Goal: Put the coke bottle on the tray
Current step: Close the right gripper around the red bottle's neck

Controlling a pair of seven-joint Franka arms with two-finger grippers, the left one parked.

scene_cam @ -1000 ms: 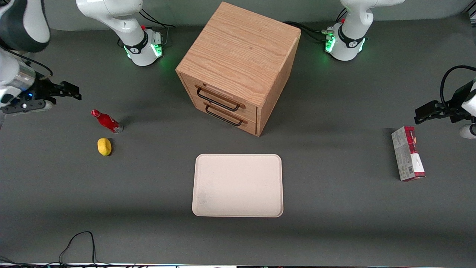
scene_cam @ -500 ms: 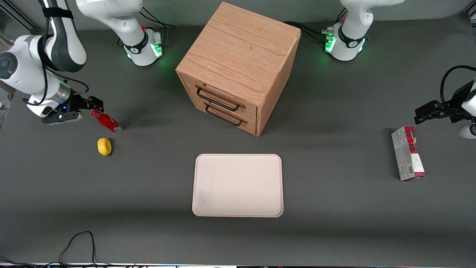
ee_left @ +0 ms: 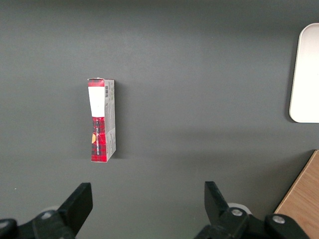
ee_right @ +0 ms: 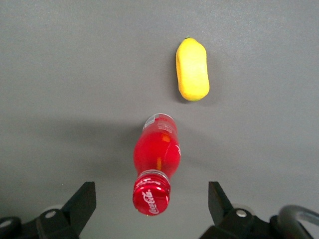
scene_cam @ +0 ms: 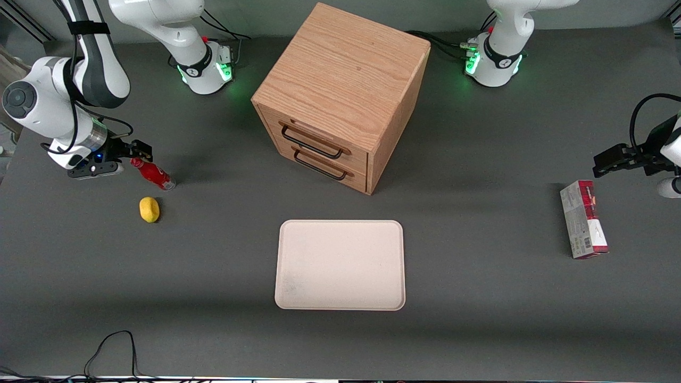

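Observation:
The coke bottle (scene_cam: 152, 174) is small and red with a red cap and a silvery base, and it stands on the dark table toward the working arm's end. My right gripper (scene_cam: 139, 153) hangs open just above its cap. In the right wrist view the gripper (ee_right: 152, 201) has one finger on each side of the cap of the coke bottle (ee_right: 155, 154), touching neither. The cream tray (scene_cam: 340, 266) lies flat nearer the front camera, in front of the cabinet, with nothing on it.
A yellow lemon (scene_cam: 149, 209) lies beside the bottle, nearer the front camera, and shows as the lemon (ee_right: 192, 69) in the right wrist view. A wooden drawer cabinet (scene_cam: 340, 80) stands mid-table. A red-and-grey carton (scene_cam: 582, 226) lies toward the parked arm's end.
The right arm has swung in from the table's edge and come down. Its open gripper has moved to the bottle's cap. The bottle and lemon have not moved.

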